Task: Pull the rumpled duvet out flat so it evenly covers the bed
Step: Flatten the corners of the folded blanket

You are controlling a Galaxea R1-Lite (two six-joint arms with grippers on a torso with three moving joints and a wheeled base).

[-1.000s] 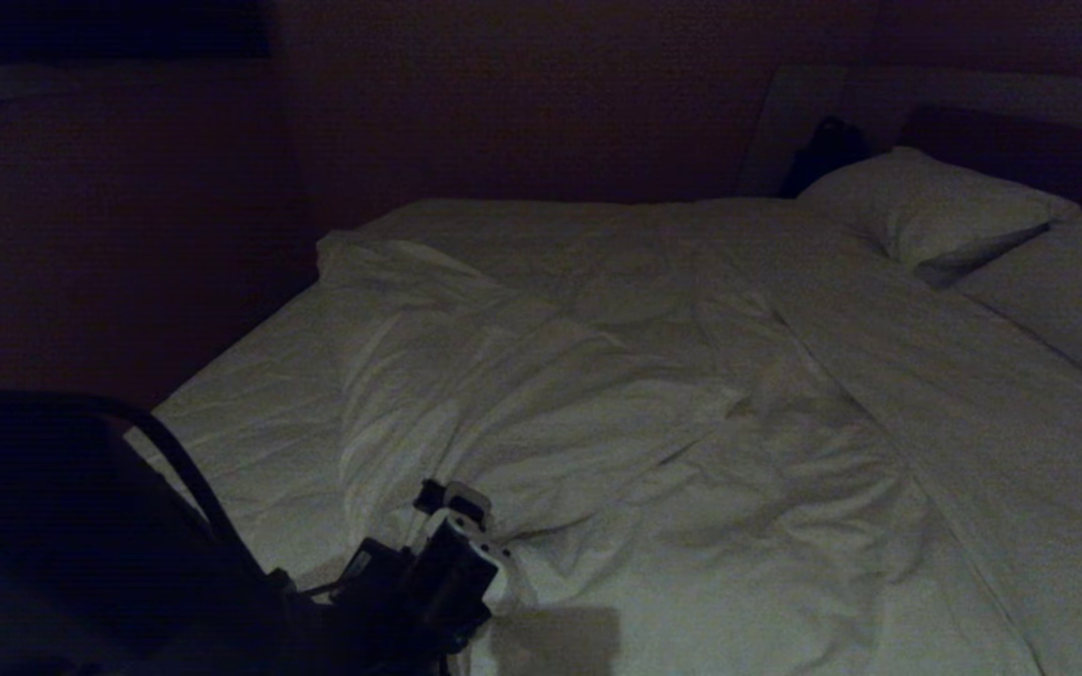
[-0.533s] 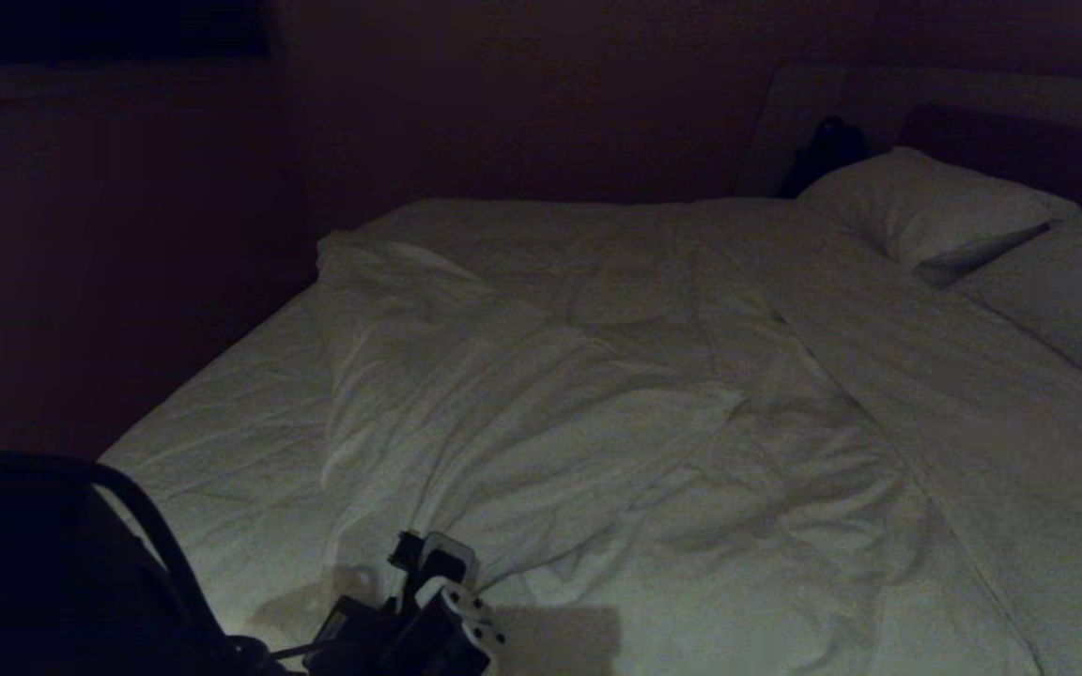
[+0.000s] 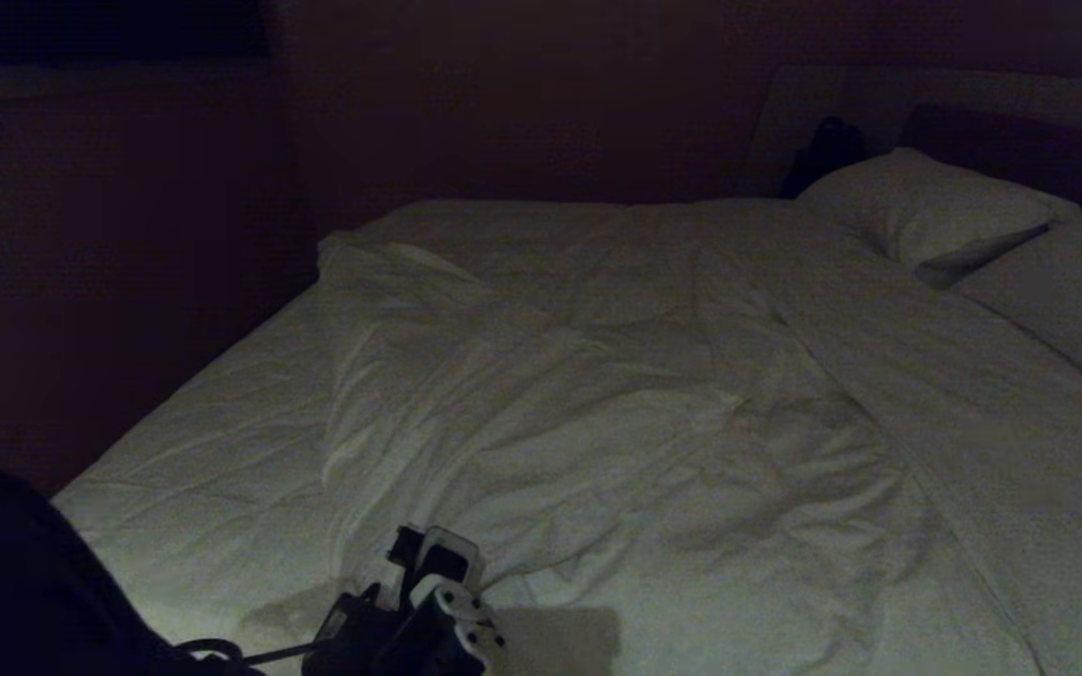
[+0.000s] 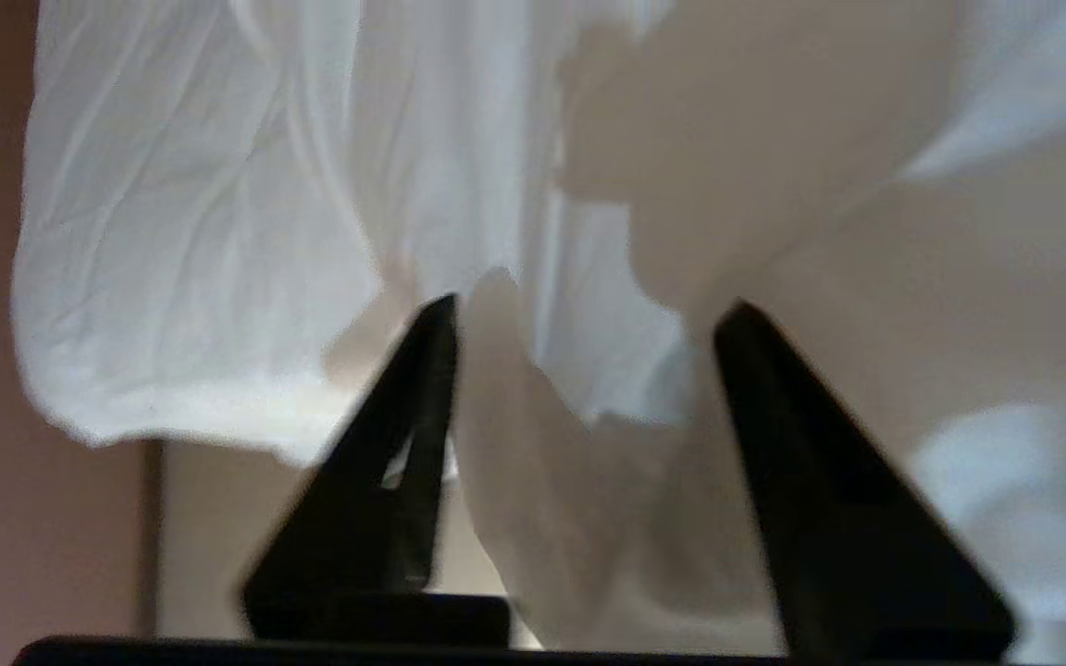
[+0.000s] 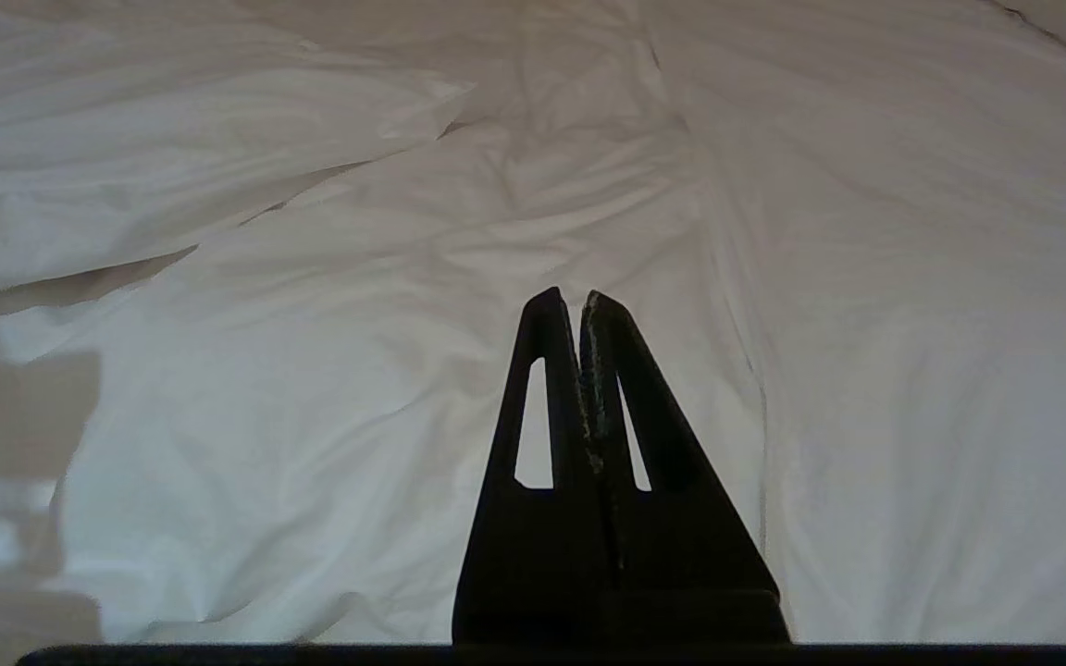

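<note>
The duvet (image 3: pixel 597 422) lies rumpled across the bed, bunched toward the middle, with its near corner drawn to a point at the front. A strip of bare quilted mattress (image 3: pixel 222 441) shows along the bed's left side. My left gripper (image 3: pixel 438 554) sits low at that near corner. In the left wrist view the left gripper (image 4: pixel 590 305) is open, and a loose fold of duvet (image 4: pixel 533 462) stands between the fingers without being pinched. My right gripper (image 5: pixel 573 294) is shut and empty, hovering over creased duvet (image 5: pixel 311 305); it is outside the head view.
Two white pillows (image 3: pixel 917 202) (image 3: pixel 1067 291) rest at the far right against the dark headboard (image 3: pixel 1001 141). A dark object (image 3: pixel 827 150) stands beside the farther pillow. Dark floor and wall (image 3: pixel 81 282) flank the bed's left side. My left arm (image 3: pixel 15 582) fills the bottom-left corner.
My left arm drew back toward the near edge, dragging the duvet's corner with it. Its jaws then opened and let go of the cloth. The right arm has not moved.
</note>
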